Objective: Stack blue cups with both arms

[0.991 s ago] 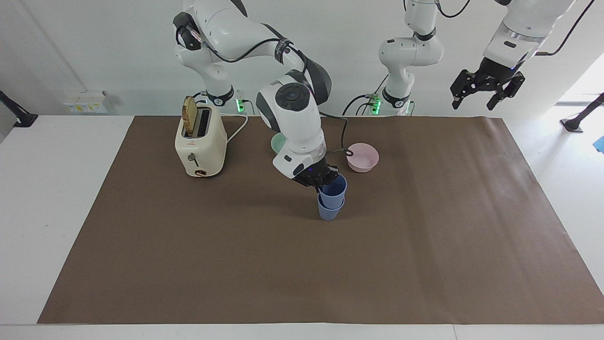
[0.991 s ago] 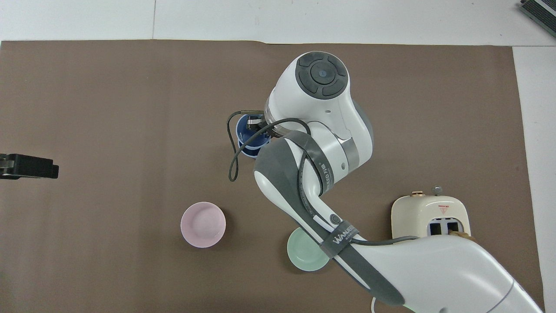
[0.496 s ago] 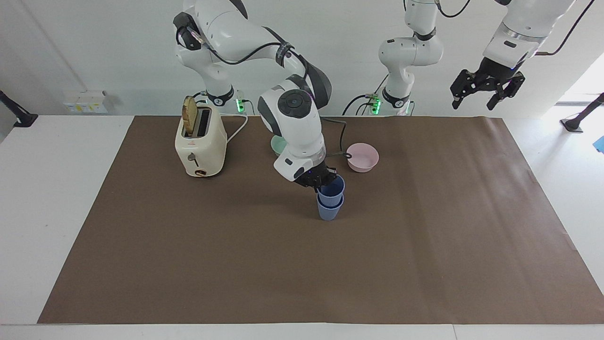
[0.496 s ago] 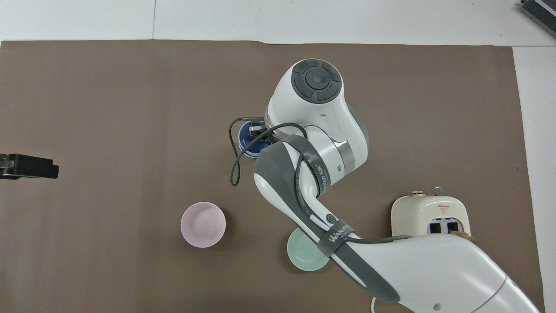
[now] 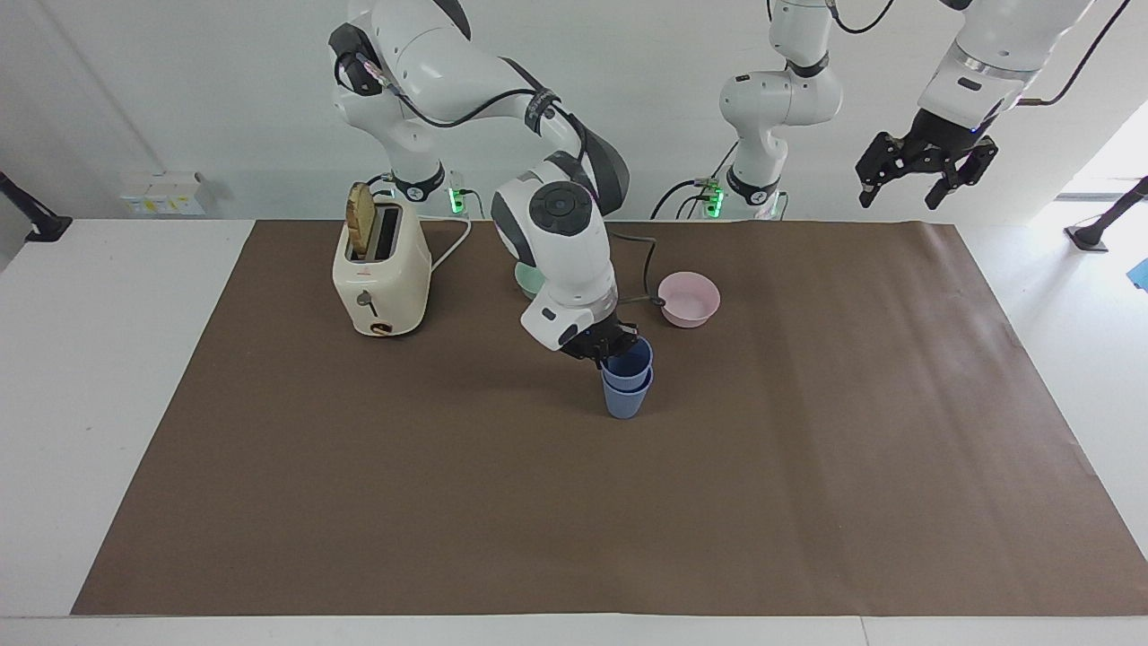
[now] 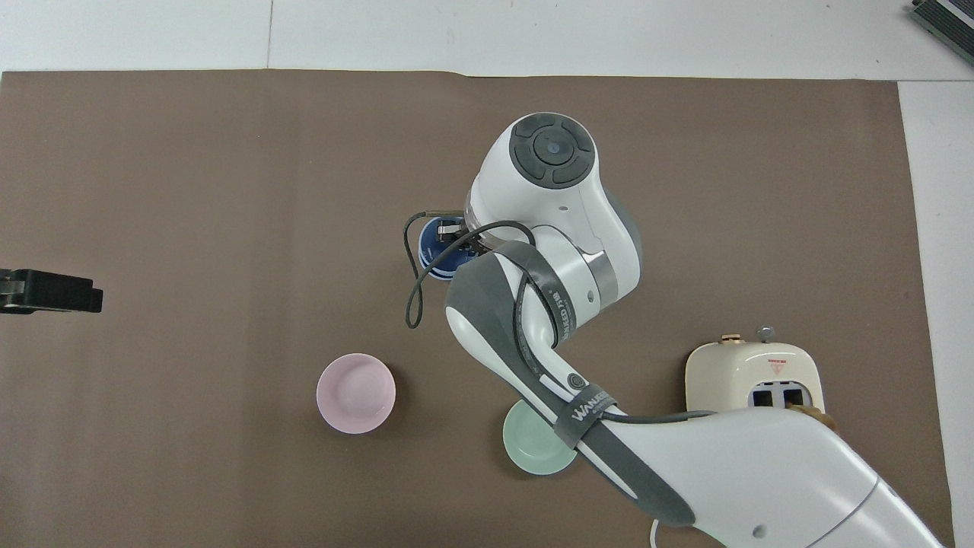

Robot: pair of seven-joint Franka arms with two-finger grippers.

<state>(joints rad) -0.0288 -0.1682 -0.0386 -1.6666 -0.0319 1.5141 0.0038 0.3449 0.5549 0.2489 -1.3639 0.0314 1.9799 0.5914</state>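
Two blue cups stand nested in the middle of the brown mat, the upper cup (image 5: 630, 358) sitting inside the lower cup (image 5: 625, 401). In the overhead view the upper cup's mouth (image 6: 432, 250) and part of the lower cup's rim show beside the arm. My right gripper (image 5: 611, 346) is shut on the upper cup's rim, with one finger inside the cup; in the overhead view the right gripper (image 6: 453, 230) is mostly hidden under its own wrist. My left gripper (image 5: 924, 176) waits open and empty, raised high over the left arm's end of the table; its tip also shows in the overhead view (image 6: 47, 291).
A cream toaster (image 5: 381, 271) with a slice of toast stands toward the right arm's end, near the robots. A mint-green bowl (image 6: 536, 450) and a pink bowl (image 5: 689, 299) sit nearer to the robots than the cups. The brown mat (image 5: 574, 520) covers the table.
My right gripper has lowered the upper cup deeper into the lower cup and drawn slightly toward the robots. The left arm has not moved.
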